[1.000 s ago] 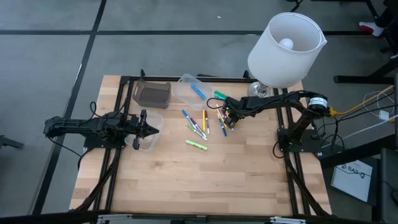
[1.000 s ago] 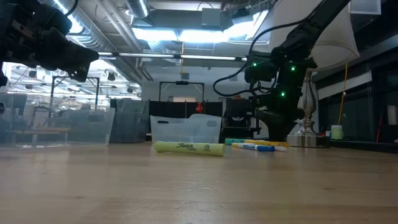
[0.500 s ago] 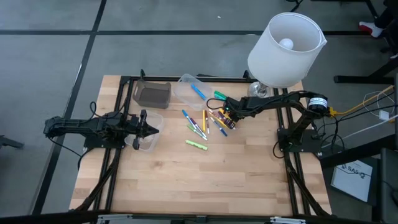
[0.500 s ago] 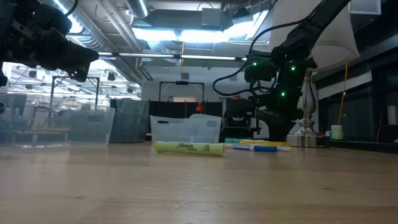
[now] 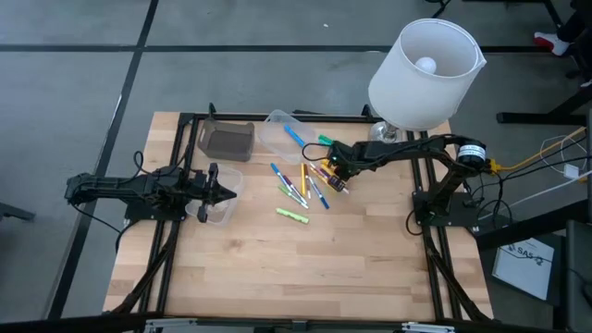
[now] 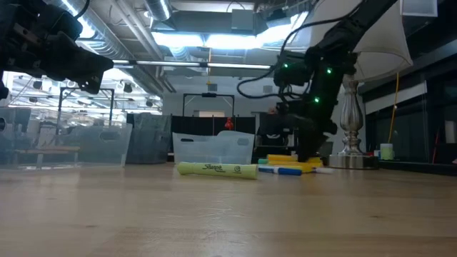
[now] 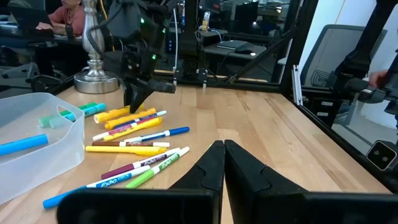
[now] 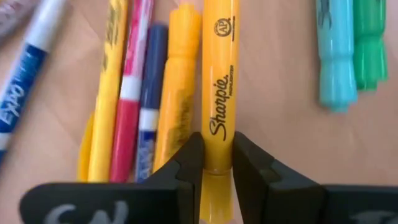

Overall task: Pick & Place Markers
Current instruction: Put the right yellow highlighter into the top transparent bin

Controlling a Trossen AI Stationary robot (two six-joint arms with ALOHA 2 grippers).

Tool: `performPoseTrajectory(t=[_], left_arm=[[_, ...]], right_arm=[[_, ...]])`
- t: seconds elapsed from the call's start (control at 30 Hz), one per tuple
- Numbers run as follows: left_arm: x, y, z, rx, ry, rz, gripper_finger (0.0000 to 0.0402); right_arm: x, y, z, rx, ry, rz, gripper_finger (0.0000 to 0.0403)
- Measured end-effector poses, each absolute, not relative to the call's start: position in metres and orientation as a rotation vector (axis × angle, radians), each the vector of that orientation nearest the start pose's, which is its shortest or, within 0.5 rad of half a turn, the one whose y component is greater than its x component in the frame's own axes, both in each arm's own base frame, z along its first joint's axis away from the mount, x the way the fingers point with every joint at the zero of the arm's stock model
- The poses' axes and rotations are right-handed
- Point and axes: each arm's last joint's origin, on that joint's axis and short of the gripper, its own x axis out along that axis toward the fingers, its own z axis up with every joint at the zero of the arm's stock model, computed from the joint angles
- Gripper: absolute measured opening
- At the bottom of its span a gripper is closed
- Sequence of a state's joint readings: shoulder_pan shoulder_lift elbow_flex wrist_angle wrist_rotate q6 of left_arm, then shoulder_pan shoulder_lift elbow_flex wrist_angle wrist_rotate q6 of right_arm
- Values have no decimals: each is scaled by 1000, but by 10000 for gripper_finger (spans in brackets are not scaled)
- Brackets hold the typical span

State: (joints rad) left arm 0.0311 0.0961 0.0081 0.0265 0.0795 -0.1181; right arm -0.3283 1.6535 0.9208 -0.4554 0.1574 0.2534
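Note:
Several markers [image 5: 301,185] lie loose on the wooden table's middle, with a green highlighter [image 5: 292,215] nearest the front. My right gripper [image 8: 217,168] is at the right end of this cluster [image 5: 335,170], tilted down and shut on an orange-yellow Sharpie highlighter [image 8: 219,74]. Yellow, red and blue markers [image 8: 134,93] lie beside it, and teal and green ones [image 8: 348,50] on its other side. My left gripper [image 7: 222,163] is shut and level at the table's left [image 5: 222,192], holding nothing. My right gripper pinches the orange-yellow highlighter's barrel [image 8: 217,140] between its two fingers [image 8: 186,163], close to one end. The fingers slant down from above and lie across the highlighter. It stays parallel to the markers beside it. Lifted or on the table, I cannot tell.
A clear tub [image 5: 282,129] with a blue marker in it and a darker tub [image 5: 225,141] stand at the far edge. A small clear tub [image 5: 220,205] sits by my left gripper. A lamp with a white shade [image 5: 425,74] stands at the far right. Bare wood lies in front.
My right gripper has moved a little toward the table's left and far edge. In the low view the arm has shifted left, and a yellow marker now shows at its foot. The left arm has kept still.

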Motion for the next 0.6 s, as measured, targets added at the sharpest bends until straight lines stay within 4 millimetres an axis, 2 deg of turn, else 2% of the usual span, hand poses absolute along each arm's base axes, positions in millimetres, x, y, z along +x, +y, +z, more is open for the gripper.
performPoseTrajectory(t=[0.43,0.6], left_arm=[[103,1,161,-121,64,-45,6],[103,1,161,-121,64,-45,6]], right_arm=[[311,-105,201,296,1003,-463,64],[313,-98,217,260,950,-433,64]])
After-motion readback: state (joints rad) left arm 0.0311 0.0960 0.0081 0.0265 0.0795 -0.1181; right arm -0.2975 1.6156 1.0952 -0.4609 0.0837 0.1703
